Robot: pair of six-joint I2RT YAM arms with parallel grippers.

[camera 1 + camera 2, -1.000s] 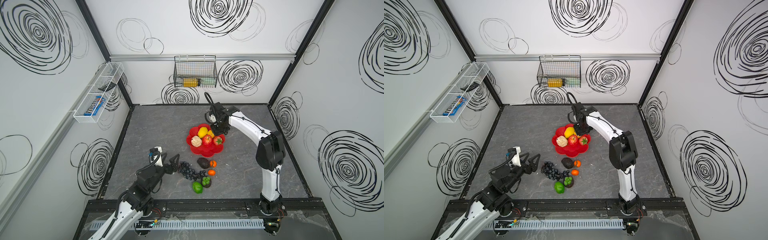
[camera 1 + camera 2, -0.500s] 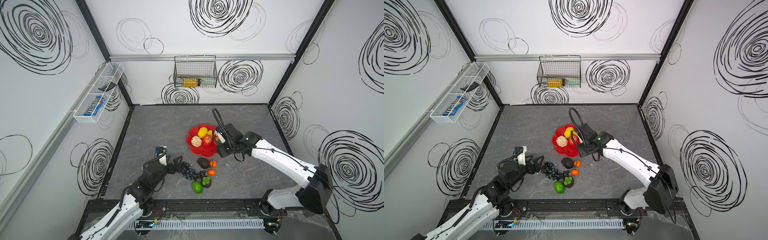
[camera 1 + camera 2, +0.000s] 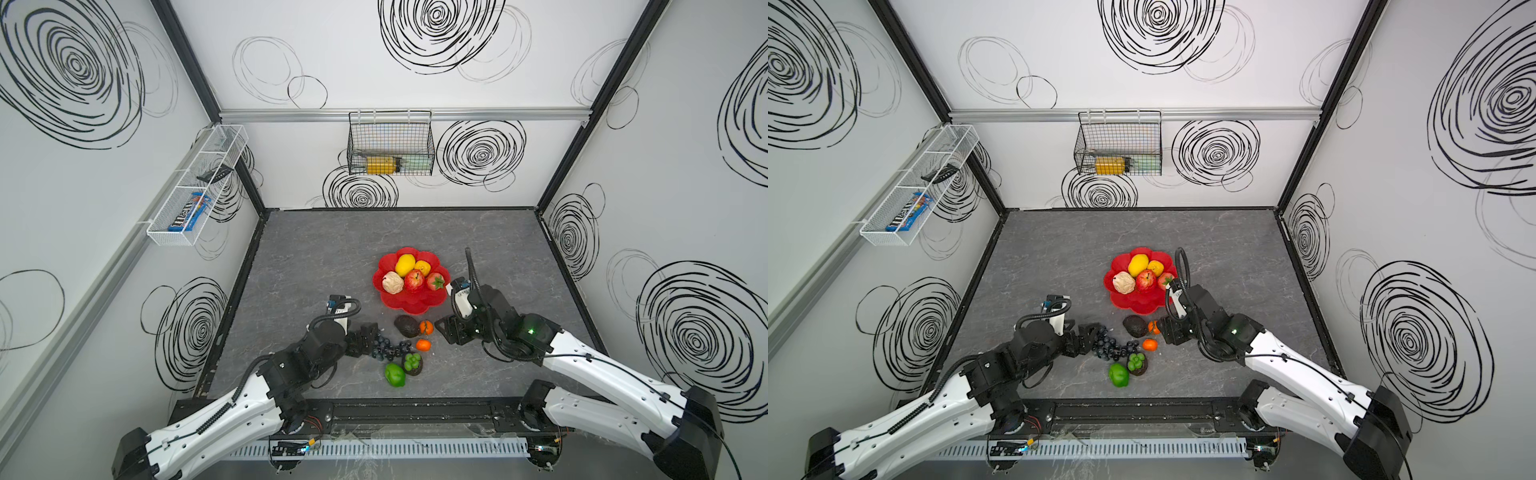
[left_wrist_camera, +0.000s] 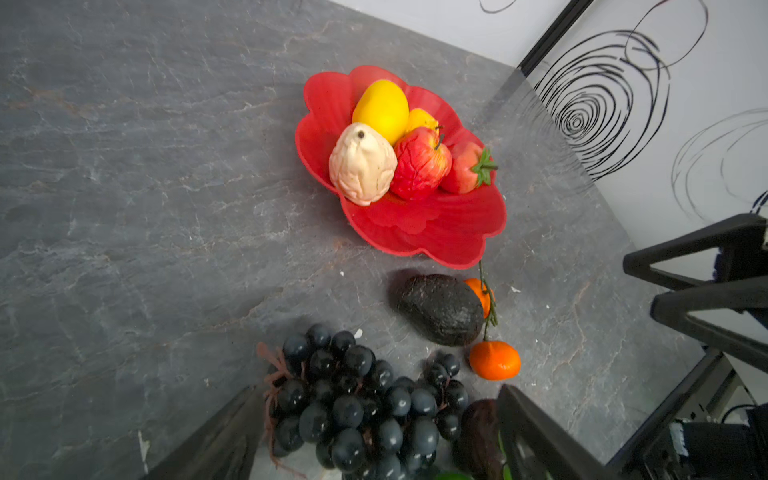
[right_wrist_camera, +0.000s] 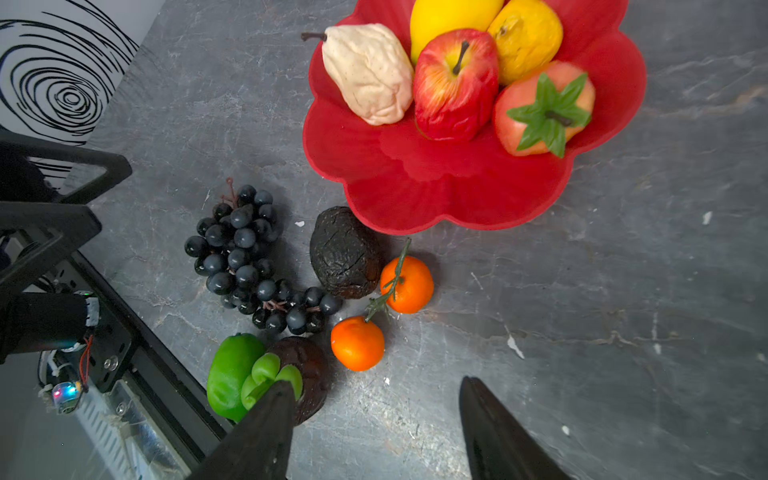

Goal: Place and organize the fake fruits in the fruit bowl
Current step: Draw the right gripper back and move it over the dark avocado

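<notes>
Both tools empty. Left tool [image 3: 365,340], lower left of centre in a top view, is spread wide with fingers either side of the grape bunch [image 3: 384,349] on the bench [image 3: 332,257]. My plan: sink lower, close on the thick cluster, not stray berries. Fruit bowl [image 3: 409,305], centre frame, holds five fruits. Right tool [image 3: 444,332], just right of the oranges [image 3: 425,327], jaws apart.

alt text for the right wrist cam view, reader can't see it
A red flower-shaped fruit bowl holds a cream lumpy fruit, a red apple, a strawberry and two yellow fruits. Beside it on the grey table lie a dark grape bunch, a black avocado, two oranges and green fruits; the right gripper is open, holding nothing.
</notes>
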